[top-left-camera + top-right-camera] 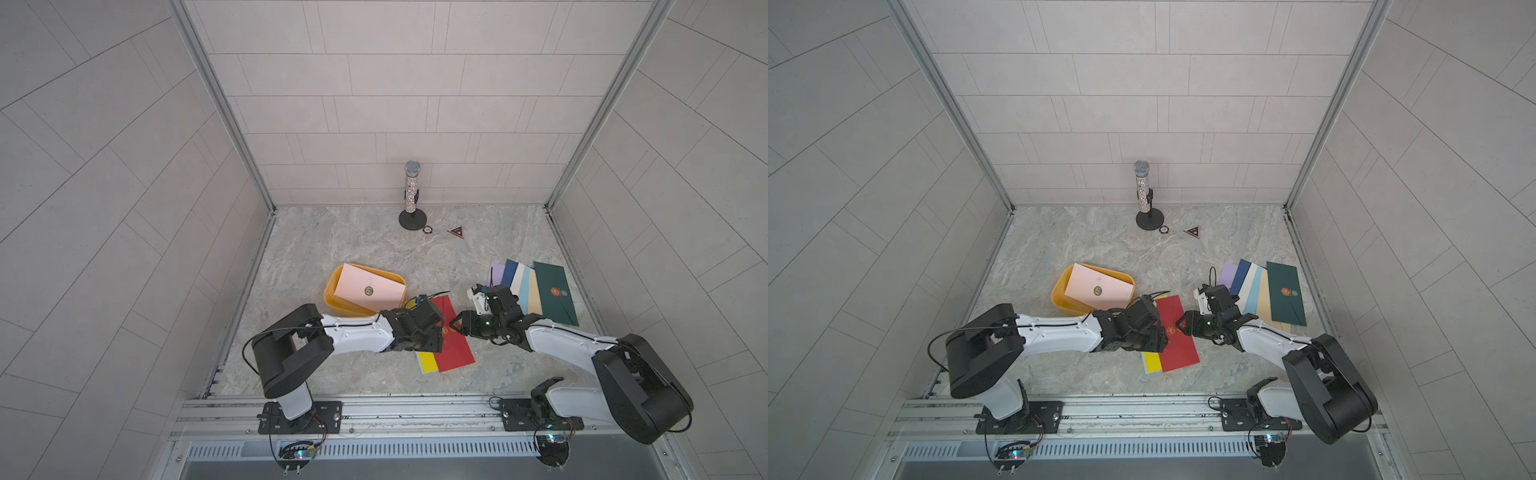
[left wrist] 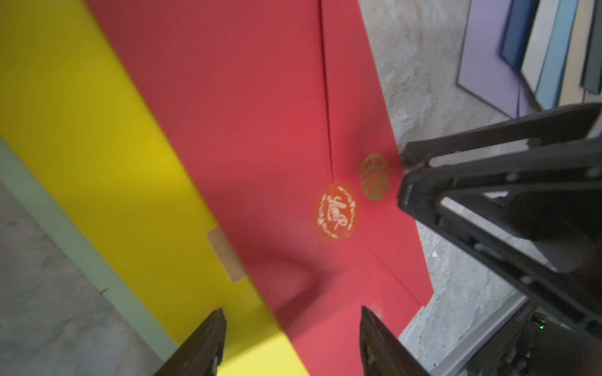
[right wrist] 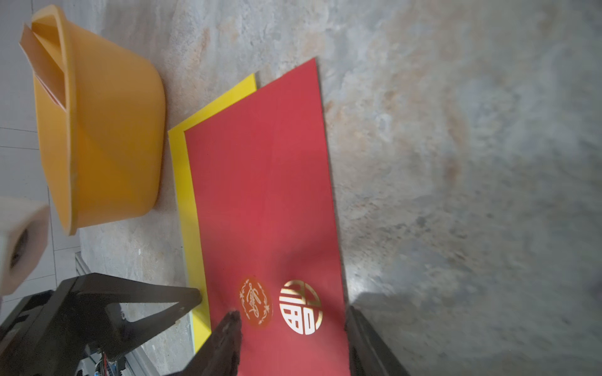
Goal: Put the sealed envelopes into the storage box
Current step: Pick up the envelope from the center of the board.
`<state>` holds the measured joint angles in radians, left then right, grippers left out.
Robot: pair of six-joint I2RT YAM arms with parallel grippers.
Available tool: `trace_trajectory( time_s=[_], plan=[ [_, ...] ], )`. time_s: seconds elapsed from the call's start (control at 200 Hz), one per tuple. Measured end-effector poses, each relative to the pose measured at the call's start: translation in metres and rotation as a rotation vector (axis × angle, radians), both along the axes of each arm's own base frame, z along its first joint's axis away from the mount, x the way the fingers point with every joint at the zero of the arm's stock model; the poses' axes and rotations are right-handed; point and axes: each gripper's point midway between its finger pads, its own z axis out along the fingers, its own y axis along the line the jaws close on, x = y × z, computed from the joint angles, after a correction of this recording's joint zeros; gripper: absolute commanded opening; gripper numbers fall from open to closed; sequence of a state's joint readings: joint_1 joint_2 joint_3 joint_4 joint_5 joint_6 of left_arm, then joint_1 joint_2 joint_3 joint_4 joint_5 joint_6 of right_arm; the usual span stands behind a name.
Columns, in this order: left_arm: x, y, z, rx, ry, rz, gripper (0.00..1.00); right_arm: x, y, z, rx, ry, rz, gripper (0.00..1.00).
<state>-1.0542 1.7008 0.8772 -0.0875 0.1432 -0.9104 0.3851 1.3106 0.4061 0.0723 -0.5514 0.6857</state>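
Directly under left hand [image 2: 292,311], red envelope [image 2: 244,130], right hand [image 3: 291,312] at edge

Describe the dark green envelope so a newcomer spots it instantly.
On the marble tabletop, find the fan of overlapping envelopes on the robot's right. The dark green envelope is the end one nearest the side wall, lying on top. Unlike its neighbours, it shows two round seals.

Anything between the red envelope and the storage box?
Yes: the edge of the yellow envelope and bare table separate the red envelope from the storage box. A pink envelope already lies slanted across the box.
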Motion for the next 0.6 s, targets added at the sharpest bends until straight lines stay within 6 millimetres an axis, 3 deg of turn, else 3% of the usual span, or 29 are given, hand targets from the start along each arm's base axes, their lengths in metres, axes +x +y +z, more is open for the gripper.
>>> trace_trajectory(
  time_s=[0.375, 0.6],
  plan=[
    [0.006, -0.010, 0.003, -0.083, 0.005, 0.027, 0.69, 0.014, 0.012, -0.001, 0.100, -0.045, -0.007, 0.50],
    [0.010, -0.012, 0.005, -0.134, 0.008, 0.042, 0.69, 0.013, 0.008, 0.000, 0.112, -0.045, -0.021, 0.50]
  ],
)
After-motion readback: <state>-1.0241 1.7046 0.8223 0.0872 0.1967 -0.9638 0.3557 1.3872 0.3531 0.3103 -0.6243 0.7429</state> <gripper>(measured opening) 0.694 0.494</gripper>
